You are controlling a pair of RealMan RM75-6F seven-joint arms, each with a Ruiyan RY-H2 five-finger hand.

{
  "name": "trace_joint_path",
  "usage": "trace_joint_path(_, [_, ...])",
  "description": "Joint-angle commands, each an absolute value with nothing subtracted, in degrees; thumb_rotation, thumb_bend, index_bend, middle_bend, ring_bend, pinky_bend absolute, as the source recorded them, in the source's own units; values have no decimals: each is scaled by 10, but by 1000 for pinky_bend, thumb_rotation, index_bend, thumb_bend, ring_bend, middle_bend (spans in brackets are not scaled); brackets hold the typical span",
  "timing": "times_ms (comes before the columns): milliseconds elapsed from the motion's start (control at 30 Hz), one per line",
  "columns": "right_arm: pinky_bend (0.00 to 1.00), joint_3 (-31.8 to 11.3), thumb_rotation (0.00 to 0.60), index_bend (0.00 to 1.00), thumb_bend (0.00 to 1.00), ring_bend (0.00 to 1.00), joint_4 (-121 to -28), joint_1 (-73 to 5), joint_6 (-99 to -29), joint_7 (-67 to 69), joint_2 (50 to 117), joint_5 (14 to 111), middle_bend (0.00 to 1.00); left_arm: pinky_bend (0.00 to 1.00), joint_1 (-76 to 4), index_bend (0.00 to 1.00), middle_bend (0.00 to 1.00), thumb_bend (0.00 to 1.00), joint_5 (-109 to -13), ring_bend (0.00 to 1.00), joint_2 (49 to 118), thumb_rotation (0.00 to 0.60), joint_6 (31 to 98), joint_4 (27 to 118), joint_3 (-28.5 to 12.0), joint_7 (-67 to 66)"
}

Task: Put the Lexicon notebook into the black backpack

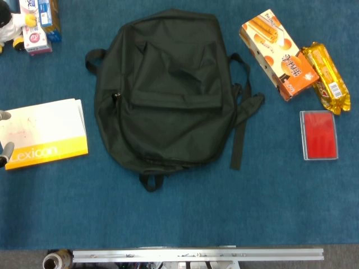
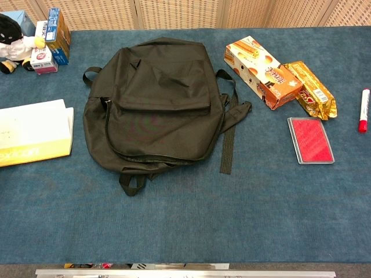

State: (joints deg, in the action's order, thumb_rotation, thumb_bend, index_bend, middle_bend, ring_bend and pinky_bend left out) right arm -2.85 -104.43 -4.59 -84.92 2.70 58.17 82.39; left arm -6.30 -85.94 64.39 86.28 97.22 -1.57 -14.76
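while the black backpack (image 1: 165, 89) lies flat in the middle of the blue table (image 1: 185, 213), front pocket up and its zips looking closed, the lexicon notebook (image 1: 42, 134) sits well apart from it at the far left, flat on the cloth, white cover above a yellow band with the name on it. at the very left edge of the head view, two grey fingertips (image 1: 4, 115) of the left hand (image 1: 5, 147) show over the notebook's edge, one near the white part and one by the yellow band; whether they touch it or not cannot be told, as the rest of the hand is cut off. the chest view shows the notebook with no hand on it. the right hand appears in neither view. to the right of the backpack lie an orange snack box (image 1: 277, 53), a gold-wrapped biscuit pack (image 1: 326, 77) touching it, and a red case (image 1: 318, 135) nearer the front. a red marker (image 2: 363, 110) lies at the right edge of the chest view. small boxes (image 1: 36, 22) and a plush toy (image 1: 10, 25) sit at the far left corner.
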Motion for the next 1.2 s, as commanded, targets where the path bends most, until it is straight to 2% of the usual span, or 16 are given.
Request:
trace_joint_path(33, [248,-31,600,163,136,121,-1047,-47,-848,31,579,826,268,389,-63,336,386,262,-858,324,644,600,859,972,-15,-149])
trace_joint_path(233, [248,-49,600,163,136,121,-1061,-56,-843,42,567,822,268,389,-73,332,385,262,-857,324,642,600,828,977,-7,-155])
trace_joint_path(467, [248,-70,600,163,133,121,-1072,-71,-834,44,564,813,268,379,-105,308,371,262,-834,317,661,600,745,970,3,-178])
trace_joint_path(600, [248,-69,600,163,133,121,-1074,-77,-822,42,567,811,268,336,-130,250,305,262,-814,254,667,600,684,965,11,-199])
trace_joint_path(767, [248,-68,600,163,133,121,-1068,-79,-816,42,573,809,267,263,-157,125,197,252,-756,158,687,600,625,960,6,-245])
trace_joint_path(1200, [248,-65,600,163,132,121,-1054,-75,-814,57,577,810,266,247,-189,54,133,244,-678,127,746,600,579,921,2,-294])
